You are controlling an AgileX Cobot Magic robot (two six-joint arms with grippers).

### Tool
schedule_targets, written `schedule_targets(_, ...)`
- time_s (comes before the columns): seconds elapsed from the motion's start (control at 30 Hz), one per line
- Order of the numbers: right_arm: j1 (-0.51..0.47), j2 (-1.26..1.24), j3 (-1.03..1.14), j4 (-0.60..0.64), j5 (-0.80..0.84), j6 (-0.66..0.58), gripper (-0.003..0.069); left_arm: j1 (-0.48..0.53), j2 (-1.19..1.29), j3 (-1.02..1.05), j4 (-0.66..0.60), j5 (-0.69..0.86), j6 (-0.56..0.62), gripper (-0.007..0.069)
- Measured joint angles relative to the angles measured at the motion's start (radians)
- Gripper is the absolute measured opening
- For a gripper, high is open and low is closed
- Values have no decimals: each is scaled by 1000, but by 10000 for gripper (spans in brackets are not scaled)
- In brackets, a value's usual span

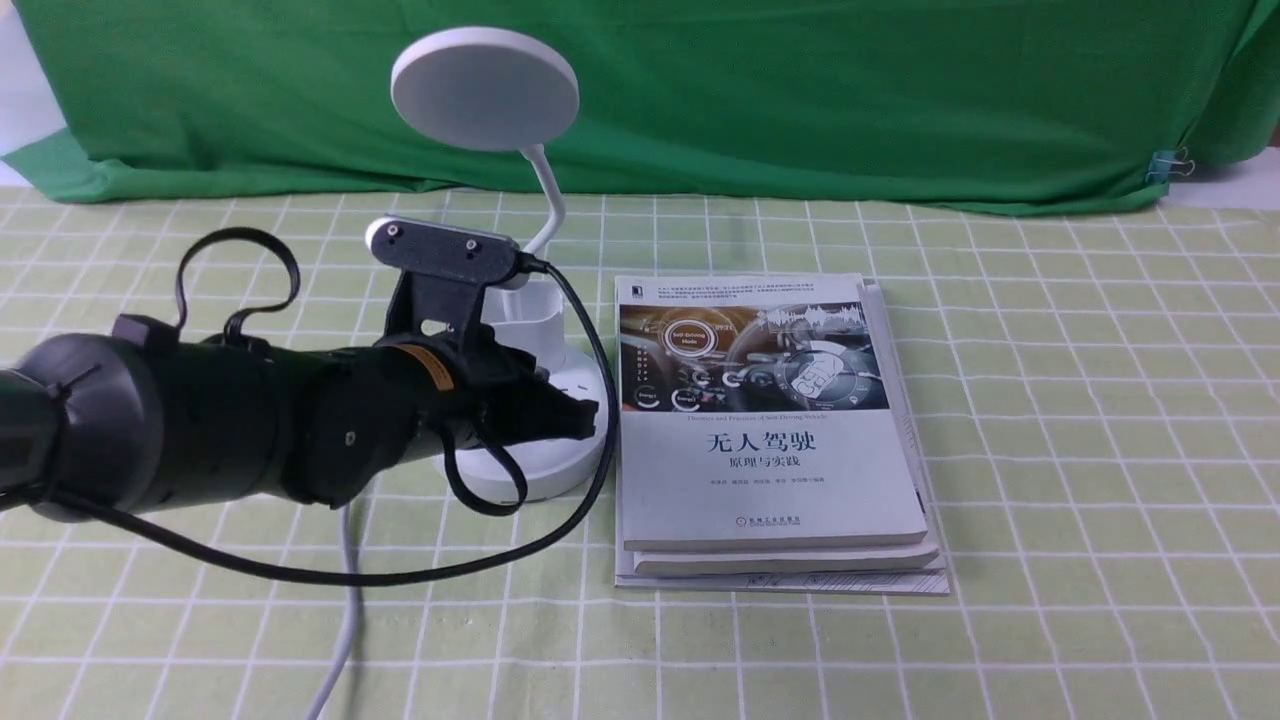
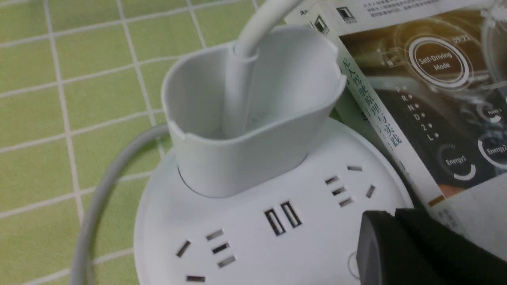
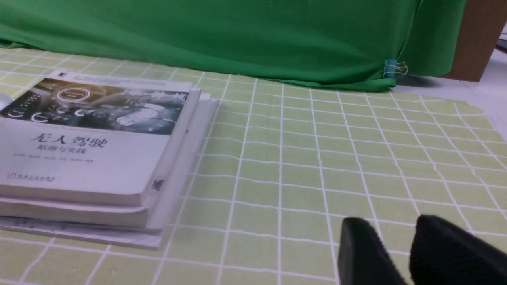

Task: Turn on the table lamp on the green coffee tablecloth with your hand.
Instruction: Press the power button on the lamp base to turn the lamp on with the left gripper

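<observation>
tablecloth: the green coffee tablecloth [image 1: 1080, 420] lies under the table lamp and runs out on every side of it.
backdrop: plain dark green cloth [image 1: 800, 100] hangs behind the lamp.
left arm: your black arm [image 1: 230, 430] reaches in from the lamp's left and crosses in front of its cup holder. Its wrist camera bar [image 1: 445, 245] hides the lower neck.
books: the stack of books [image 1: 770, 470] lies flat just right of the lamp base. The top cover reads "Self-Driving Mode".
table lamp [image 1: 485, 88]: it stands upright, with the disc head high above the base. You can't tell if it's lit.
cord: the white cable [image 1: 345, 600] leaves the lamp base and runs toward you.
left gripper [image 2: 394, 215]: jaws are pressed together with nothing between them. The tip sits over the base's book-side edge, next to a faint round button. You can't tell whether it touches.
right gripper [image 3: 392, 237]: fingers stand apart, empty, well above the cloth. It's well right of the lamp, past the books.
clip: a binder clip [image 1: 1165, 165] sits on the backdrop hem, far right of the lamp.
</observation>
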State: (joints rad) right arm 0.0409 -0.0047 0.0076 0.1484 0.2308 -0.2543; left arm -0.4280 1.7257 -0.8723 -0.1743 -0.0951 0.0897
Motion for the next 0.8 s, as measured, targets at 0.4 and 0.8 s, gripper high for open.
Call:
schedule_targets(0.4,0,0,0,0,0,0,245,0,41,-9,0,34,-6,18)
schedule_targets(0.8,0,0,0,0,0,0,245,0,44,-62,-26,73,-15,18)
